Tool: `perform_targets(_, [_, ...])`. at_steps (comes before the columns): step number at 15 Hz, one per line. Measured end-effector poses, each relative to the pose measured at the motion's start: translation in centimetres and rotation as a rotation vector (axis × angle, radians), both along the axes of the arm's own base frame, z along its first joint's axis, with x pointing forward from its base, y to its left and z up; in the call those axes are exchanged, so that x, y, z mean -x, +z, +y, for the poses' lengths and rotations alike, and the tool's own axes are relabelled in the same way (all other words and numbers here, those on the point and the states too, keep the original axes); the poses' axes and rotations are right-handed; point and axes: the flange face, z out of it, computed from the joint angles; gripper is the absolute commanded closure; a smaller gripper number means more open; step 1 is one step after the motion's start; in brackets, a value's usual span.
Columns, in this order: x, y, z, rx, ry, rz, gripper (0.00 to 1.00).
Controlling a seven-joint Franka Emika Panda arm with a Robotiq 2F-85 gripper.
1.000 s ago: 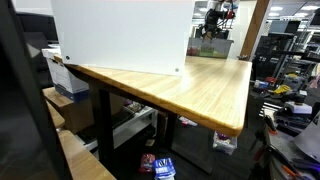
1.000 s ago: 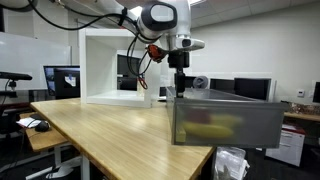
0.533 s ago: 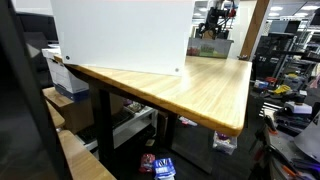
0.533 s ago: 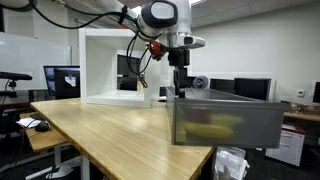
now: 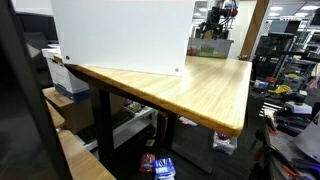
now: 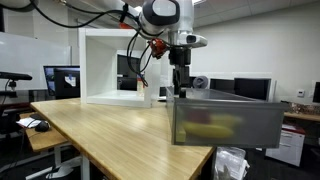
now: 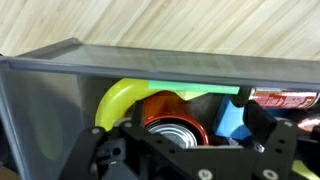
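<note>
Moved: the arm's wrist stands a touch higher over the bin than in the earlier exterior views; nothing on the table has shifted.
Gripper: the gripper [image 6: 178, 86] hangs upright at the rim of the bin, its tips at about rim height. In the wrist view its jaws are spread wide to either side, with nothing clamped between them.
Nearest thing: an orange can [image 7: 172, 128] with a metal top stands inside the bin, straight below the spread jaws; neither jaw appears to touch it.
Bin: a grey see-through bin [image 6: 225, 122] near the end of the wooden table [image 6: 110, 130].
Around the can: a yellow-green curved piece [image 7: 125, 95] arches over it, a blue thing [image 7: 232, 120] lies just beside it, and a red packet [image 7: 285, 97] rests against the far wall.
Elsewhere: a white open-fronted box [image 6: 105, 65] stands on the table, well apart from the bin.
Meaning: the hold is off, and the can rests in the bin on its own.
</note>
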Motion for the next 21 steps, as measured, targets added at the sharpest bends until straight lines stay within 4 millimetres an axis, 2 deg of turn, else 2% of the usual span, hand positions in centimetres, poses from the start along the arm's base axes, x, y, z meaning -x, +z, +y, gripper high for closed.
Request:
perform_targets(7, [-0.3,0.1,0.1,-0.018,0.094,0.032,0.00])
perform_targets(18, [-2.0,0.9,-1.7,0.041,0.206,0.035,0.00])
perform_targets(21, [-2.5,0.9,-1.7,0.047,0.235,0.036,0.00])
